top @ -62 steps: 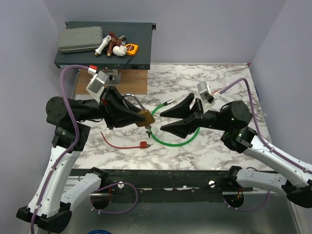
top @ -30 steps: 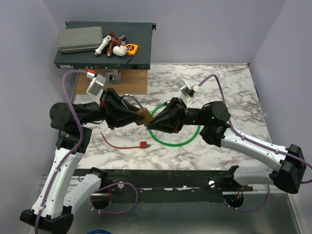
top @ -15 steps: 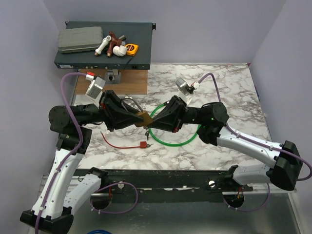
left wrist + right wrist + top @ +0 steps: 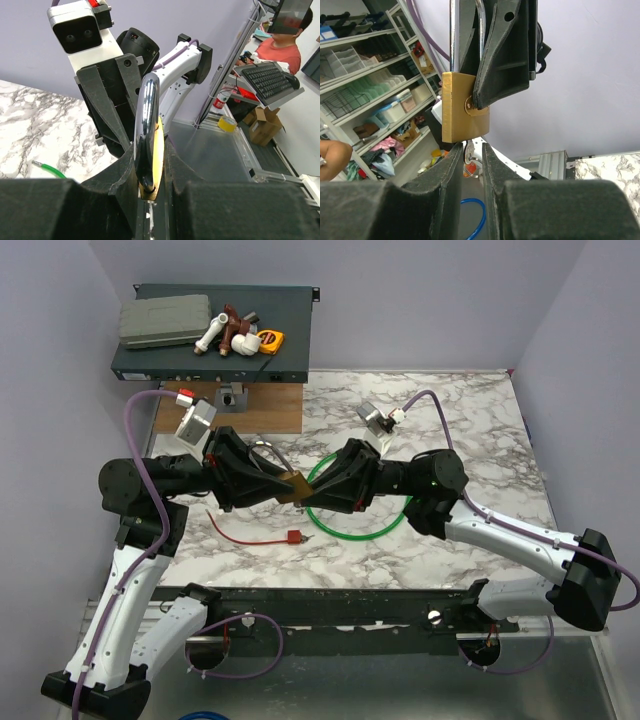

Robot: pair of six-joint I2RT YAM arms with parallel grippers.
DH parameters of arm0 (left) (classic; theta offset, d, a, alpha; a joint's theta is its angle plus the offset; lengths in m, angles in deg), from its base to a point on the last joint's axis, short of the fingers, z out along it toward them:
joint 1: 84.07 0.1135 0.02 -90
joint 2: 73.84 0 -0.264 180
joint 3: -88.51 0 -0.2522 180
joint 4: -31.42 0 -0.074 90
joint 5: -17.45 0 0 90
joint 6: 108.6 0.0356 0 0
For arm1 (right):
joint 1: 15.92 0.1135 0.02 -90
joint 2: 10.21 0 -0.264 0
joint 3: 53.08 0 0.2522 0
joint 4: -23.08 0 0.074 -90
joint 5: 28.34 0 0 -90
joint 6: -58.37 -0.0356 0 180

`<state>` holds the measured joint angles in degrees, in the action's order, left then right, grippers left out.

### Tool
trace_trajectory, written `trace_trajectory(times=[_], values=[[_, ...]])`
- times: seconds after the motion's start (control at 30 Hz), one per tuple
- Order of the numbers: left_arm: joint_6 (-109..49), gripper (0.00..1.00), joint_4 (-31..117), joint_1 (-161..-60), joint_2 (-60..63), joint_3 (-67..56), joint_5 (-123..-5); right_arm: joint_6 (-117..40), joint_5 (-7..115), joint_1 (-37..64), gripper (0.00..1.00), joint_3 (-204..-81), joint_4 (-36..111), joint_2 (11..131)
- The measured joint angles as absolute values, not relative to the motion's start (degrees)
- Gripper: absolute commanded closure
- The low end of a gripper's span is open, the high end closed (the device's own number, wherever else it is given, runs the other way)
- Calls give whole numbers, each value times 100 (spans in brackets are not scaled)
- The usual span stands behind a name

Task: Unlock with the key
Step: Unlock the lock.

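A: Grippers, quick.

B: Left gripper [image 4: 284,484] is clamped on the brass padlock [image 4: 465,107] and holds it in the air, with the silver shackle [image 4: 147,115] running back between its fingers. Right gripper [image 4: 472,150] has its fingers almost together just under the padlock.

A: And the key?

B: The tiny flat silvery-grey metal key [image 4: 469,149] hangs from the padlock's bottom face and sits in that narrow gap. I can't tell if the pads actually press on it.

A: Risks?

B: If the pinch is loose or off-centre, a twist probably slips off the key and the lock doesn't turn. The padlock could also swivel in the left gripper's hold and soak up the turn. Any pull away from the padlock likely drags the key out. A tilted wrist might bend it.

A: What's hidden?

B: The keyhole, so I can't see how deep the key sits. In the top view the two grippers meet at the padlock and the key is too small to pick out. In the left wrist view the fingers cover everything under the padlock. A small ring [image 4: 473,169] below the key is half cut off.
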<state>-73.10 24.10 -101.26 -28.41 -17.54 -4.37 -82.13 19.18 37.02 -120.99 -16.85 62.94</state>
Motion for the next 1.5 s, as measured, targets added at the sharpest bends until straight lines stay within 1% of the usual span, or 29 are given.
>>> trace_trajectory(times=[0.2,0.33,0.43,0.53,0.7,0.83,1.03,1.07,1.17,1.23,1.27,1.33,1.5], values=[[-7308,100,2397,-10100,-2878,-1781,-437,-8230,1913,3718,80,-12099,-1698,6298],[-7306,100,2399,-10089,-2885,-1789,-437,-8268,1874,3724,71,-12103,-1705,6326],[-7306,100,2395,-10089,-2885,-1798,-437,-8285,1841,3724,67,-12110,-1687,6342],[-7306,100,2395,-10089,-2885,-1798,-437,-8263,1828,3724,68,-12112,-1654,6342],[-7290,100,2393,-10078,-2885,-1807,-437,-8261,1824,3724,75,-12138,-1587,6344],[-7282,100,2384,-10065,-2885,-1824,-441,-8263,1806,3724,76,-12294,-1554,6418],[-7260,100,2382,-10056,-2893,-1840,-437,-8265,1725,3740,76,-12364,-1469,6495],[-7258,100,2382,-10054,-2893,-1840,-437,-8261,1719,3740,75,-12374,-1429,6495],[-7240,100,2389,-10051,-2902,-1842,-428,-8235,1719,3757,67,-12381,-1324,6495],[-7238,100,2386,-10054,-2904,-1842,-421,-8178,1721,3764,67,-12394,-1217,6495],[-7227,100,2386,-10054,-2906,-1842,-412,-8149,1721,3766,67,-12399,-1158,6490],[-7216,100,2389,-10051,-2909,-1844,-397,-8112,1721,3766,73,-12401,-1091,6481],[-7179,100,2391,-10051,-2911,-1861,-393,-8097,1719,3766,90,-12401,-1027,6427]])
